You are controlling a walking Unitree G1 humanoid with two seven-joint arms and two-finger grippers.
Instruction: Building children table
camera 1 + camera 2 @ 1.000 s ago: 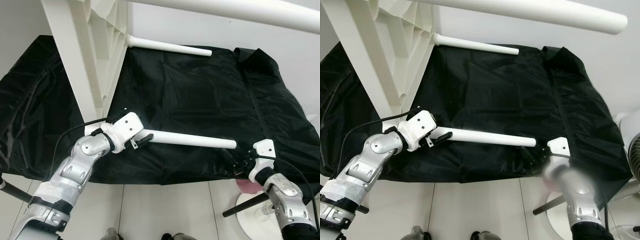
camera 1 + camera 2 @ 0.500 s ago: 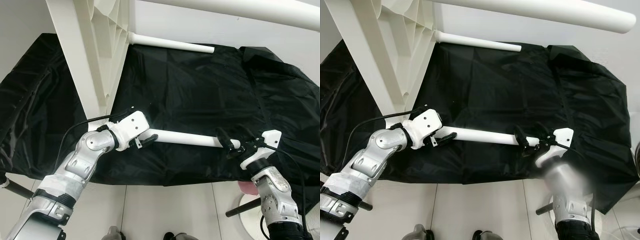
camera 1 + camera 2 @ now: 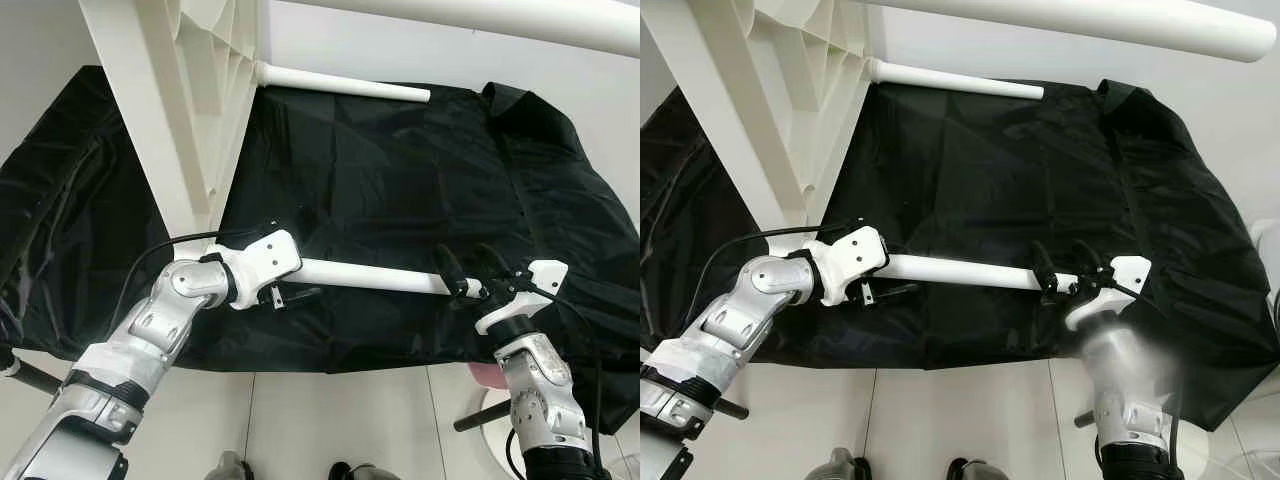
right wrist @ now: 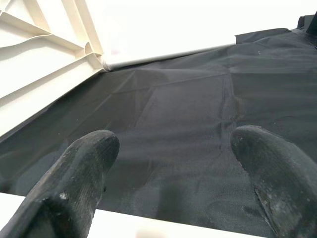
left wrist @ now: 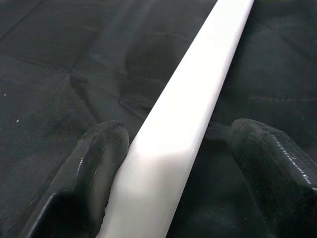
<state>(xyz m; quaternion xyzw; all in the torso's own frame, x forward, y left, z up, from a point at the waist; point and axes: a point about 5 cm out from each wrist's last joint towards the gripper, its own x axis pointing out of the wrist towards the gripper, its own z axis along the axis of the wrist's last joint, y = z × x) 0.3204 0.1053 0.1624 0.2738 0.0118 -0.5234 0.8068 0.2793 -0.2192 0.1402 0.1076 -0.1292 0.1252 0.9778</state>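
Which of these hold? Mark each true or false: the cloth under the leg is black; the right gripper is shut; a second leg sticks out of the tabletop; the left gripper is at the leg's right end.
1. The cloth under the leg is black. True.
2. The right gripper is shut. False: its fingers are spread wide, either side of the leg.
3. A second leg sticks out of the tabletop. True.
4. The left gripper is at the leg's right end. False: it is at the left end.
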